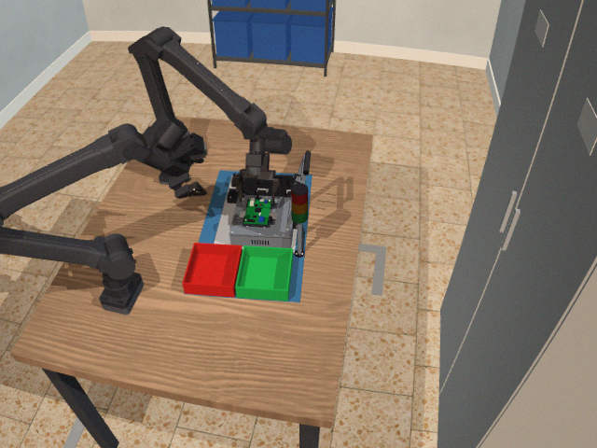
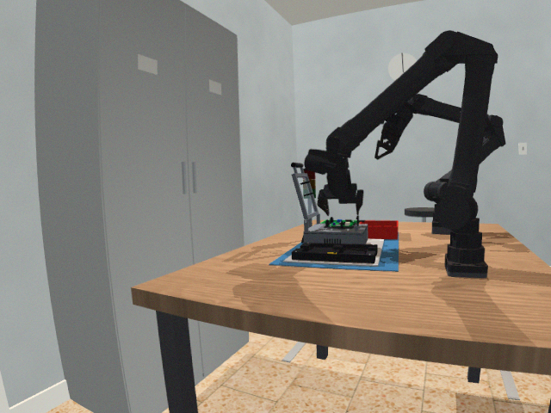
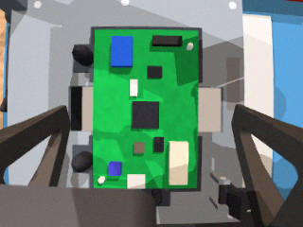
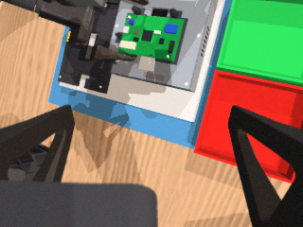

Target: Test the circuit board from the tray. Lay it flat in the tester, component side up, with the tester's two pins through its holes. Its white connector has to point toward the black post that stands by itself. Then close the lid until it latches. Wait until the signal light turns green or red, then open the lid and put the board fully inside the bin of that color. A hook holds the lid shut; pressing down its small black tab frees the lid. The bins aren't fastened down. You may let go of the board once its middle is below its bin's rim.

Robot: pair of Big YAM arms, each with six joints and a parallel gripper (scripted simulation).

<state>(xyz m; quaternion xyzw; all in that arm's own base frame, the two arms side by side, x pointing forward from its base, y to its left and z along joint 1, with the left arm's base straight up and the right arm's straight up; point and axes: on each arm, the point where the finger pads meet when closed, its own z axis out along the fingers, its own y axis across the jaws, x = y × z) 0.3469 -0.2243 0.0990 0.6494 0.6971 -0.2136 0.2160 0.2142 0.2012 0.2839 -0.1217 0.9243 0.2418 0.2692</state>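
The green board (image 1: pixel 257 212) (image 3: pixel 118 113) (image 4: pixel 163 43) lies component side up on the grey tester (image 1: pixel 260 240) (image 2: pixel 331 237). In the left wrist view a pale pin tip (image 3: pixel 189 45) (image 3: pixel 101 180) shows at each of two opposite corners. The board's white-connector end faces the lone black post (image 3: pixel 157 196). The lid (image 2: pixel 300 195) stands raised. The signal light (image 1: pixel 299 204) shows no clear glow. My left gripper (image 2: pixel 343 216) (image 3: pixel 151 113) is open just above the board, holding nothing. My right gripper (image 4: pixel 151 113) (image 2: pixel 383 149) is open and empty, away from the tester.
The red bin (image 1: pixel 212 270) and green bin (image 1: pixel 265 272) (image 4: pixel 267 43) stand side by side by the tester, both empty. The black tray (image 2: pixel 333 255) lies on the tester's other side. The left arm reaches over the tester.
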